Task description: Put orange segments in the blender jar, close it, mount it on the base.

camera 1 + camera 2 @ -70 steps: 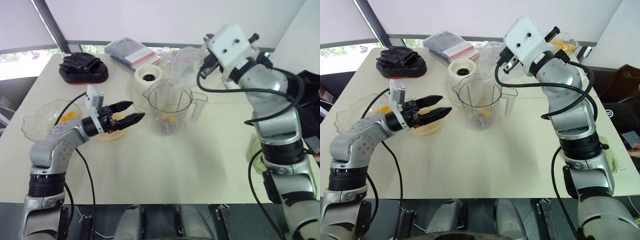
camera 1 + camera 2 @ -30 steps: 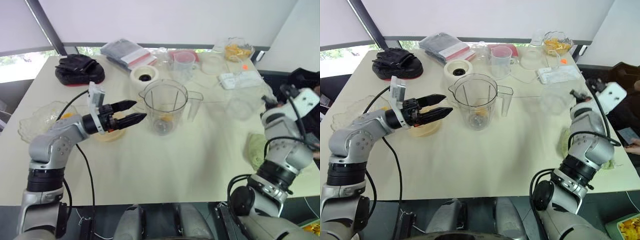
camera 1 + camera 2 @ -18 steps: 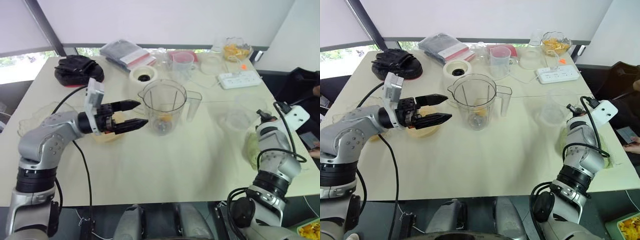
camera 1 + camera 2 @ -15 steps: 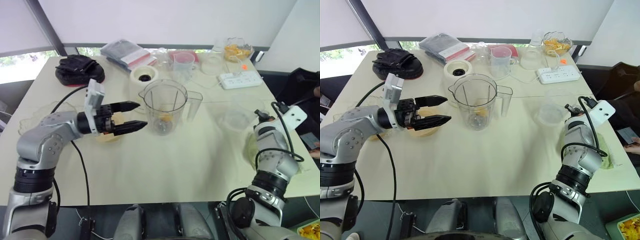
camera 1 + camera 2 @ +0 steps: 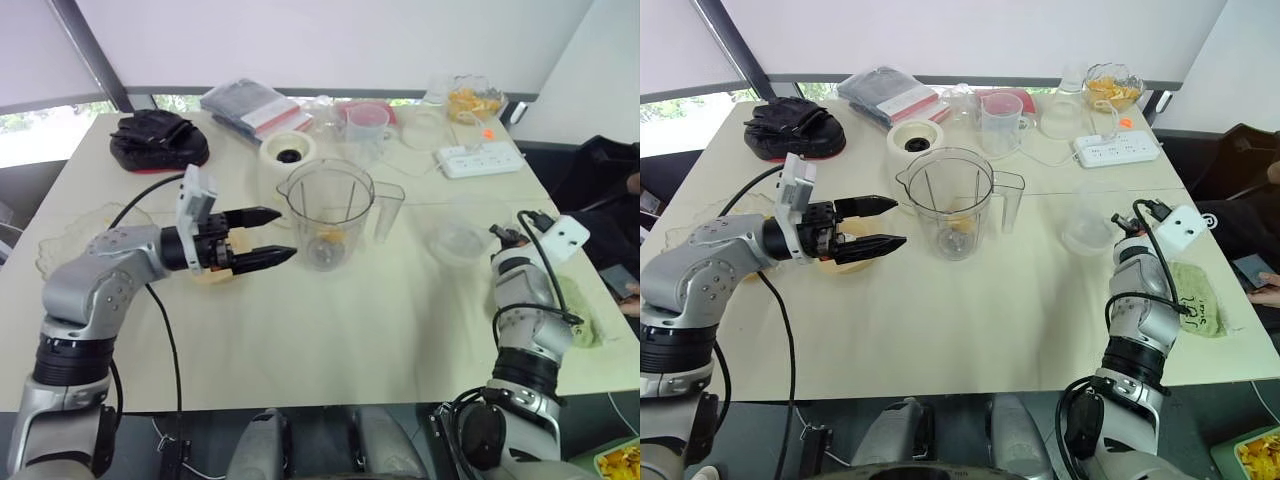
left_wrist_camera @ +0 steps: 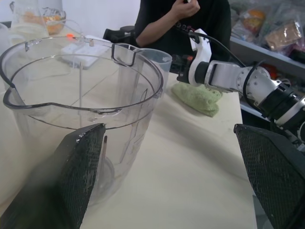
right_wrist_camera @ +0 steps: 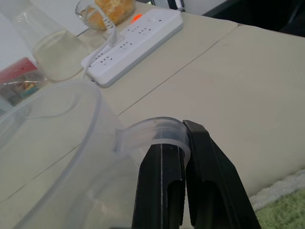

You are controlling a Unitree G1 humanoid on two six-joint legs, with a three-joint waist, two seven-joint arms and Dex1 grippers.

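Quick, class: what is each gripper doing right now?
Left gripper: open, empty, beside the blender jar.
Right gripper: shut on the handle tab of a clear plastic container.

Clear blender jar (image 5: 330,213) upright mid-table, lidless, orange segments (image 5: 331,237) inside, cream base (image 5: 289,152) just behind.

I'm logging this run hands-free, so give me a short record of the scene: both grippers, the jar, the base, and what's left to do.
left gripper: open, level, beside the blender jar, not touching it
right gripper: shut on the looped handle of a clear plastic container, near a green cloth
blender jar: upright on the table, no lid, orange segments at the bottom
base: behind the jar, socket bare
left to do: close the jar, mount it
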